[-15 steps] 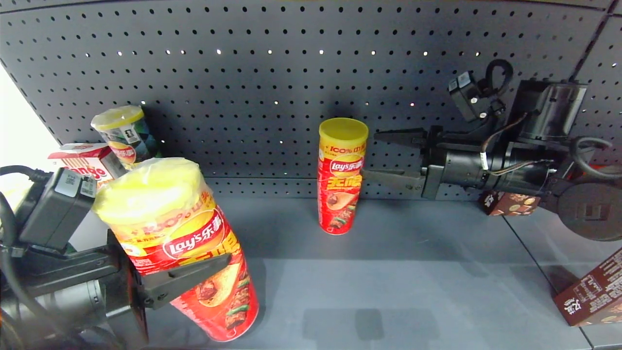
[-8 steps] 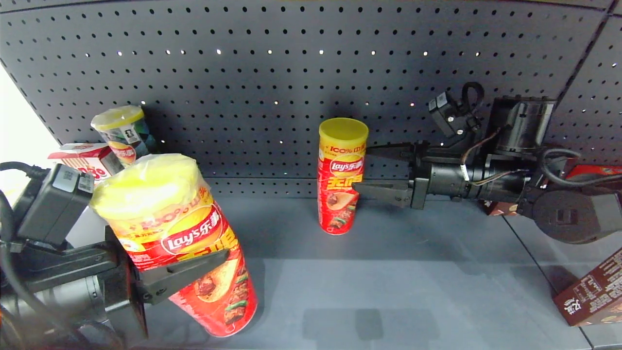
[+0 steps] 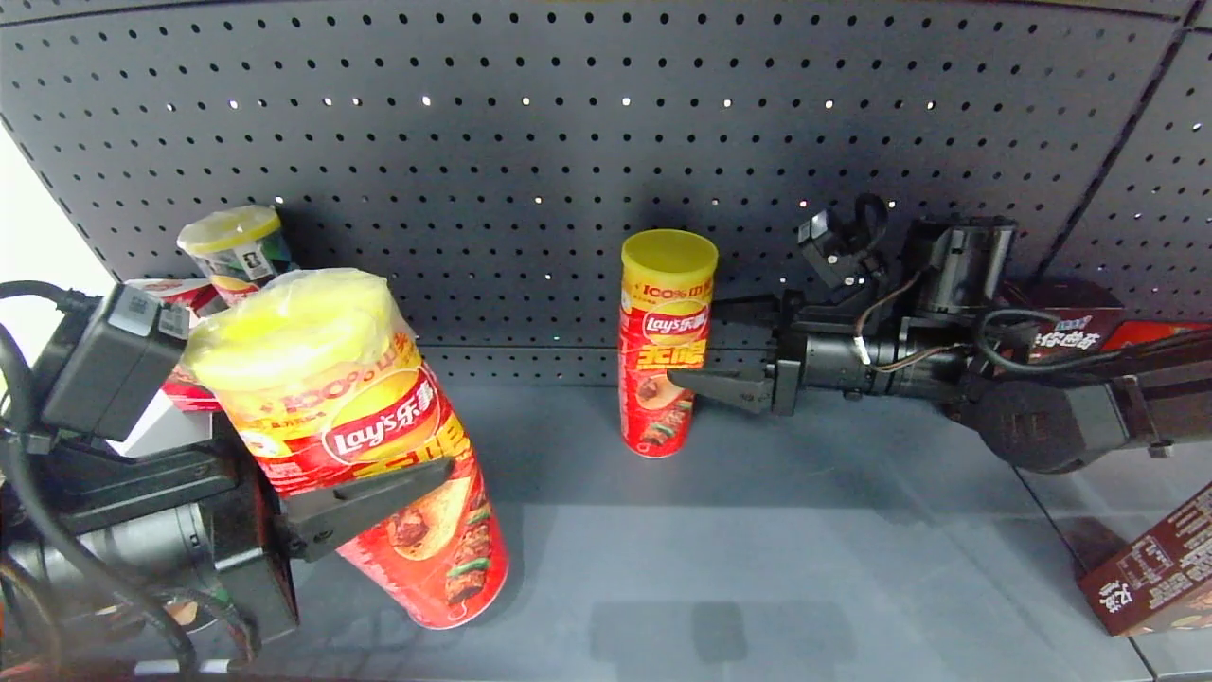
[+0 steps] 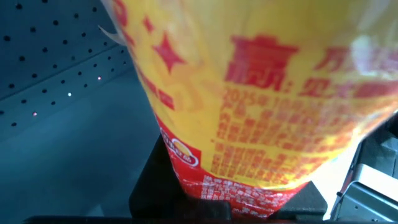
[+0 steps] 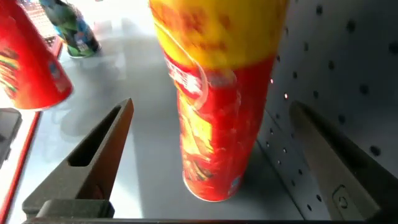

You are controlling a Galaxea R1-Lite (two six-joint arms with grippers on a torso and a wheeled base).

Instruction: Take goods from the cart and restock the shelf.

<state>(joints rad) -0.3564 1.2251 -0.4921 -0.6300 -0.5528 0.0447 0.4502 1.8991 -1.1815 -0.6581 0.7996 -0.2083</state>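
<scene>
Near the front left corner of the grey metal shelf [image 3: 776, 559], the left gripper [image 3: 379, 474] clamped a tall red cardboard crisp tube [image 3: 350, 426] with a yellow lid. The tube was tilted, its base held clear of the surface. At mid rear edge a matching tube [image 3: 665, 341] stood upright against the perforated back panel [image 3: 568, 142]. It sat between the spread fingers of the right gripper [image 3: 696, 341], the nearer arm, seemingly ready to close across its vertical axis. A brown carton [image 3: 1155, 568] lay at the front right corner.
</scene>
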